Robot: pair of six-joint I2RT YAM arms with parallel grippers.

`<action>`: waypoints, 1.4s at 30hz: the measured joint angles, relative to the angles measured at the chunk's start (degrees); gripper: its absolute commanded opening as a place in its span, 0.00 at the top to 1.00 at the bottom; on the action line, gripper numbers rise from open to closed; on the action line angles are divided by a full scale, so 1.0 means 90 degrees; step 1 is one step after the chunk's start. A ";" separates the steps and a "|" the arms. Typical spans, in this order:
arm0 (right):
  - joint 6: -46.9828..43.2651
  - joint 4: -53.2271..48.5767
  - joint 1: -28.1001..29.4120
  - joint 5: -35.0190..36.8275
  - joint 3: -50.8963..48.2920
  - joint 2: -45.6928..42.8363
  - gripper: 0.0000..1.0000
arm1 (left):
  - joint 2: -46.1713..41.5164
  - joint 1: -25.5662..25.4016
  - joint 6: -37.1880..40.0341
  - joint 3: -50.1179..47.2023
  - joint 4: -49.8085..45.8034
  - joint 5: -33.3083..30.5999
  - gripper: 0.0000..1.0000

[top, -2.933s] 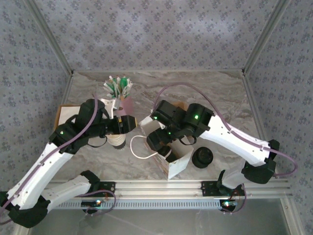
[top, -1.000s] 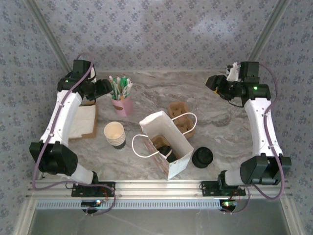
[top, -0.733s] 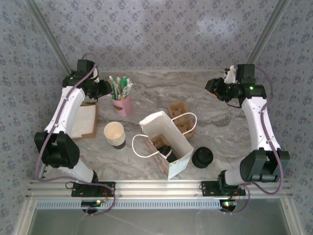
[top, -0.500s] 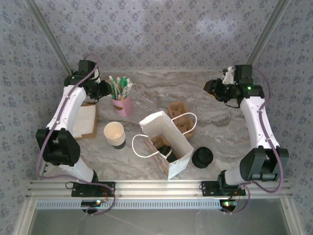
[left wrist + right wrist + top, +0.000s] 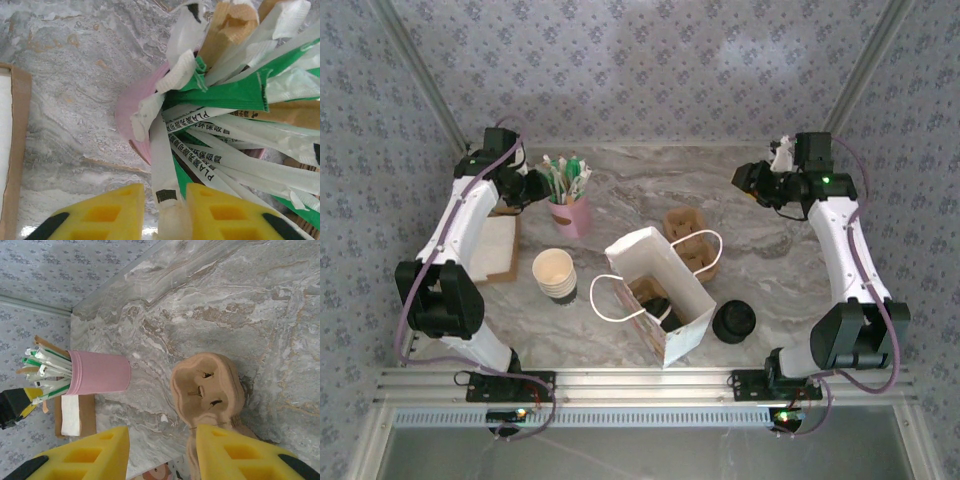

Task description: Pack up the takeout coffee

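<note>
The takeout coffee's white cup is hidden. Down in the open white bag (image 5: 655, 262) I see a black lid (image 5: 661, 309) on a brown insert. My left gripper (image 5: 542, 186) is at the back left, against the pink cup (image 5: 570, 213) of green-and-white sticks. In the left wrist view its yellow fingers (image 5: 165, 192) are closing on one white wrapped stick (image 5: 162, 160), which lies tight against the right finger. My right gripper (image 5: 742, 178) hangs at the back right, open and with nothing in it (image 5: 161, 432), above bare marble beside the cardboard carriers (image 5: 207, 382).
A stack of nested white cups (image 5: 555, 272) stands left of the bag. Black lids (image 5: 733, 320) sit to its right and the cardboard carriers (image 5: 685, 228) behind it. White napkins on a brown tray (image 5: 490, 250) lie along the left wall.
Both arms have left the middle of the table for the back corners. In the last second the left gripper edged up to the sticks and its jaws narrowed; the right gripper drifted slightly left.
</note>
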 measured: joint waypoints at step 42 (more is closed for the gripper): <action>0.0005 -0.0466 0.0437 0.0068 0.0158 -0.0869 0.56 | -0.2730 0.0000 0.0039 0.2013 -0.2025 0.0491 0.96</action>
